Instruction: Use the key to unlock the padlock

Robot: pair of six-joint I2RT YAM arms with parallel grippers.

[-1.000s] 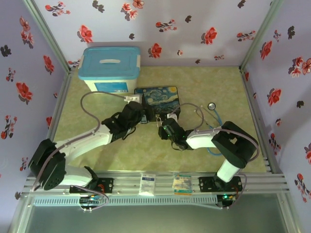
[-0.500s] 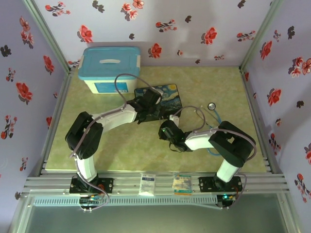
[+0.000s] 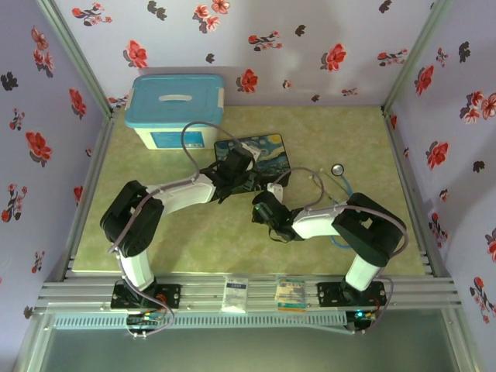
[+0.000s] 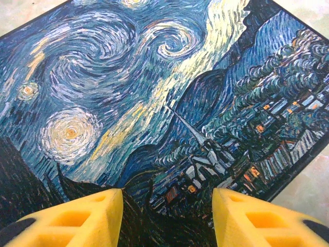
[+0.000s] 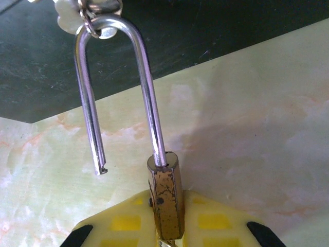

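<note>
1. The padlock (image 5: 165,200) is pinched by its brass body in the right arm's jaws, which are clenched on it. It's held over the bench (image 5: 257,128), right by the near edge of the painted box (image 4: 154,92).
2. Its long axis is pointed straight away from those jaws, toward the box. The shackle (image 5: 146,87) is popped open with one leg free, and its bend is hooked through a small silver ring (image 5: 95,20).
3. Over the box lid, the left arm's jaws are spread wide, with nothing held.

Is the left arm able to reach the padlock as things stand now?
Probably yes, but only at the shackle: the right gripper is shut on the padlock, covering its body. The left gripper hangs open above the painted box.
</note>
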